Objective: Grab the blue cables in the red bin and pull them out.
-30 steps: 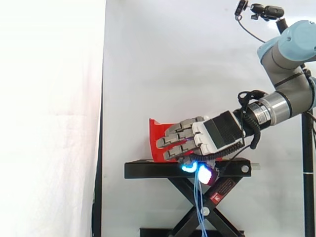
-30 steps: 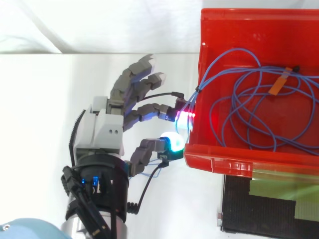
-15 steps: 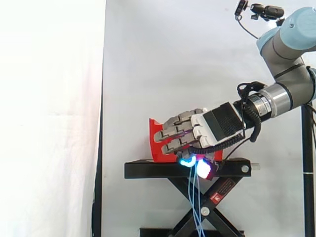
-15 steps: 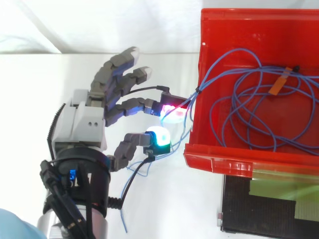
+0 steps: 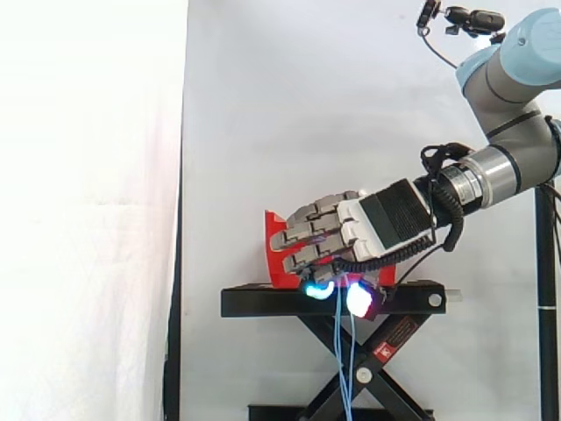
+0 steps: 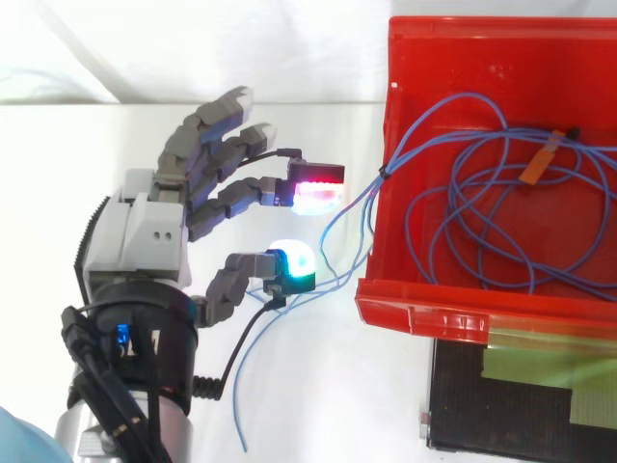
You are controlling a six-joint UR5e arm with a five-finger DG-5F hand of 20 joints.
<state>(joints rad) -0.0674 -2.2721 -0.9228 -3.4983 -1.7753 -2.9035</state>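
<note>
The hand point(image 6: 145, 241) hovered near the red bin point(image 6: 453, 313), its fingers point(image 6: 207, 135) spread and nearly straight, the thumb's green pad held apart from the red-glowing one (nothing pinched between them). The blue cables point(image 6: 482, 207) lay mostly coiled inside the bin. A few strands ran over its wall, past the thumb, and dangled before the black stand point(image 5: 263, 303), with the white curtain point(image 5: 307, 105) behind.

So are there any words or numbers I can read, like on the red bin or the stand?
None can be read.
Red sticker on the black scissor stand: print too small to read.
Small orange tag on the thin blue cables in the red plastic bin: no writing visible.
</note>
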